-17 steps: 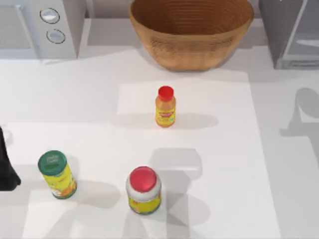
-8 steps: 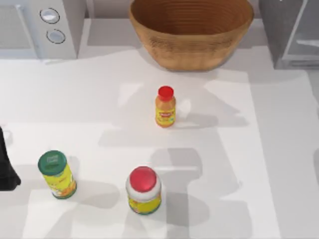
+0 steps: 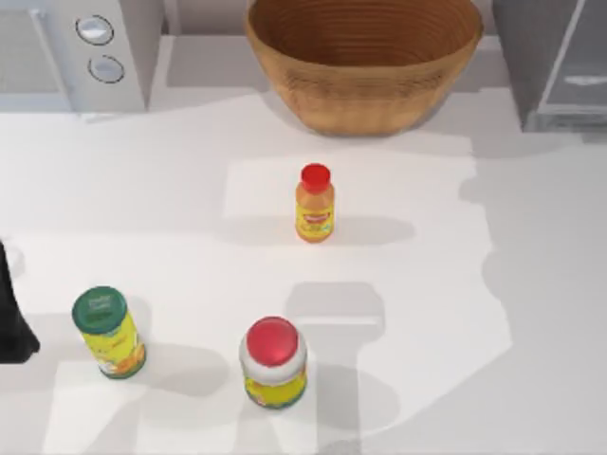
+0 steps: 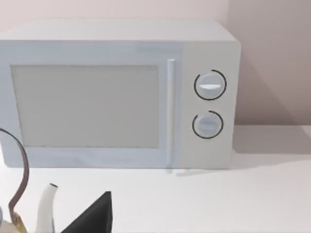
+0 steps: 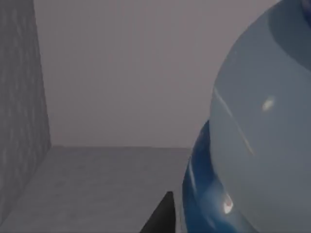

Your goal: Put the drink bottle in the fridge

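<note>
From above, the fridge [image 3: 555, 62] sits at the table's far right corner. The left arm [image 3: 11, 318] waits at the left edge. The right wrist view has the drink bottle [image 5: 252, 141] close up inside a grey compartment, apparently gripped; letting go seemingly remains.

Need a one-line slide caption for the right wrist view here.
Close on the pale drink bottle with its blue label, facing the fridge's grey inner compartment.
</note>
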